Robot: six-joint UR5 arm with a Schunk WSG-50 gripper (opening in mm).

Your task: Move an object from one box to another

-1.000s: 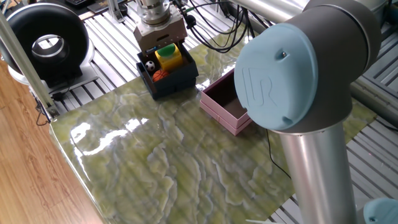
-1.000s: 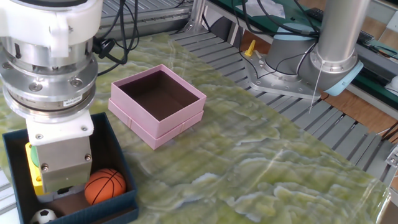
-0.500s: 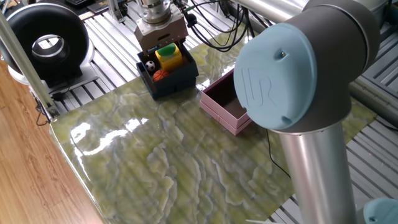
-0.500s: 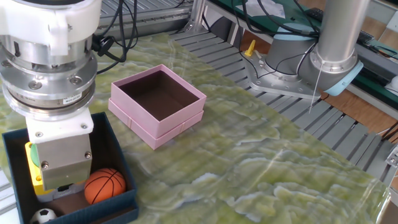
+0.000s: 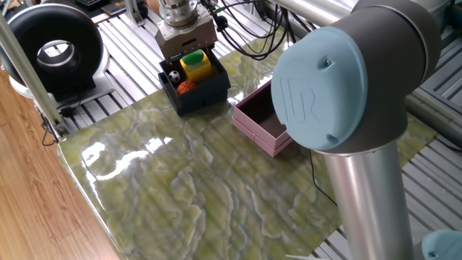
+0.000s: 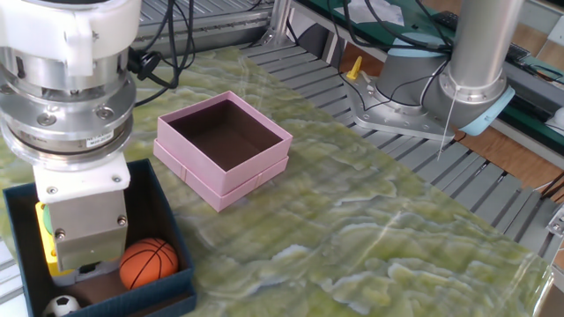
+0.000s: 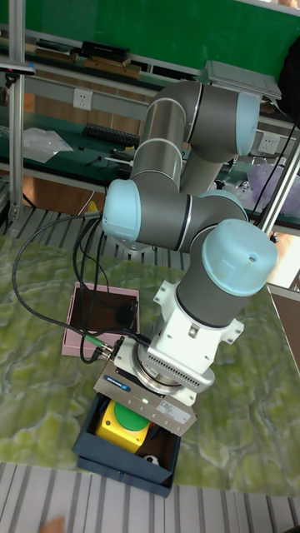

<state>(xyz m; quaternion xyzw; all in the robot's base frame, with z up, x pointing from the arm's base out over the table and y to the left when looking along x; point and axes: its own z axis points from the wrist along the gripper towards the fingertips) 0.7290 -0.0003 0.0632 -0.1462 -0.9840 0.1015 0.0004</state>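
The dark navy box [image 5: 206, 92] [image 6: 132, 299] [image 7: 117, 466] stands at the table's edge. It holds a yellow block with a green top [image 5: 195, 65] [image 6: 46, 242] [image 7: 121, 429], a small basketball [image 5: 185, 86] [image 6: 148, 264] and a tiny soccer ball [image 5: 173, 74] [image 6: 60, 305]. My gripper [image 5: 188, 52] [image 6: 84, 262] [image 7: 137, 415] reaches down into this box, right at the yellow block. Its body hides the fingertips, so their state does not show. The pale pink box [image 5: 253, 123] [image 6: 220, 189] [image 7: 71, 321] sits beside the navy one with nothing in its dark inside.
The arm's large elbow [image 5: 346, 79] fills the right of one fixed view and hides part of the pink box. A black round fan [image 5: 54, 50] stands off the table's corner. Cables [image 6: 167, 53] trail behind the navy box. The robot base [image 6: 441, 97] is beyond the table.
The gripper has stayed still over the navy box. The balls and both boxes have not moved.
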